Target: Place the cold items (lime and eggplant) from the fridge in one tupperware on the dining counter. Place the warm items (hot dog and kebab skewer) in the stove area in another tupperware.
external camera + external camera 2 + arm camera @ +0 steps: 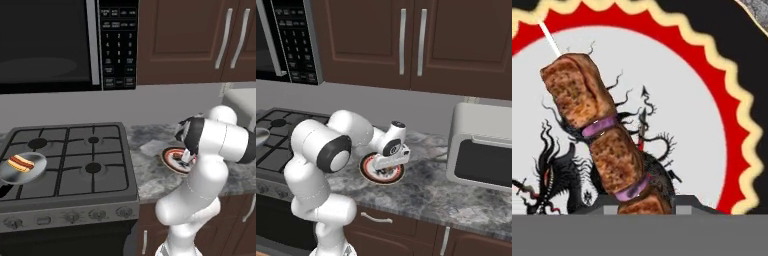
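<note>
while the hot dog (20,162) lies in a pan (22,169) on the stove (70,160), the gripper (387,170) reaches down onto the patterned plate (712,130) on the granite counter (446,195), its fingers pressed against the lower end of the kebab skewer (604,145), grasping it there.

The kebab skewer (607,145) has 3 brown meat chunks with 2 purple slices between them on a thin white stick. It lies on a round plate (712,100). The hot dog (21,162) lies in a pan (35,172) on the stove's front left corner.
</note>
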